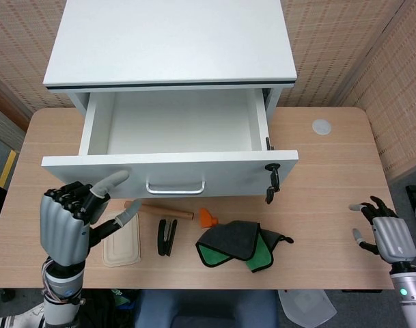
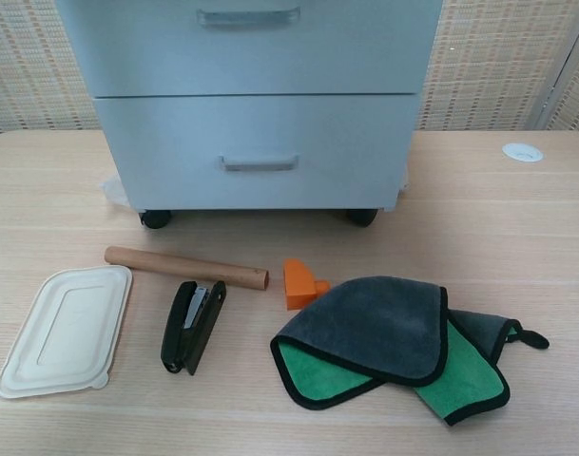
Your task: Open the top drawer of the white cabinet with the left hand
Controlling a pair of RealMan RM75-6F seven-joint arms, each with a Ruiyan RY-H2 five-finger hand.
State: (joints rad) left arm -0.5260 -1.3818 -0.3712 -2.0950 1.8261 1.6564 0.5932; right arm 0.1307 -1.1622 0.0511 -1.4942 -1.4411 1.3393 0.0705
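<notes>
The white cabinet (image 1: 170,41) stands at the back of the table, and its top drawer (image 1: 173,133) is pulled well out and empty. The drawer's front panel (image 1: 91,166) carries a metal handle (image 1: 175,187). My left hand (image 1: 65,224) hovers left of and below that handle, apart from it, with its fingers loosely bent and nothing in them. Near the table's right front corner my right hand (image 1: 383,232) holds nothing, its fingers spread. The chest view shows only the cabinet's lower drawers (image 2: 256,152) and neither hand.
In front of the cabinet lie a cream lid (image 2: 66,328), a wooden rod (image 2: 184,267), a black stapler (image 2: 193,325), an orange block (image 2: 301,283) and a grey-green cloth (image 2: 394,342). A key (image 1: 270,179) hangs at the drawer front's right end. A white disc (image 1: 321,126) sits at the back right.
</notes>
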